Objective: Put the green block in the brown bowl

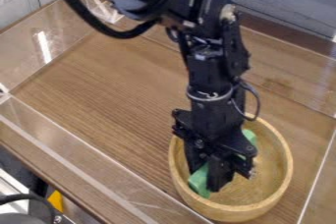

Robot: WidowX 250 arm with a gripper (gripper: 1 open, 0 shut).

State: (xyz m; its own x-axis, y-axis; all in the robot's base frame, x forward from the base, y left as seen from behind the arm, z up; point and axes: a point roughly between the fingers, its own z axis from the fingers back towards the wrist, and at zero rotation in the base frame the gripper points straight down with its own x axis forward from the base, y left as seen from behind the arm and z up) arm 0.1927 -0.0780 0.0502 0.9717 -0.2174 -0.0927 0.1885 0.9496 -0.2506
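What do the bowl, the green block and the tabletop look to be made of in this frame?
Brown bowl: apparently wood, light tan with a thick rim and faint grain, satin finish.
Green block: uniform bright green, matte; painted wood or plastic, can't tell which.
Table: wood or wood-look laminate, with long straight grain lines and a slight sheen.
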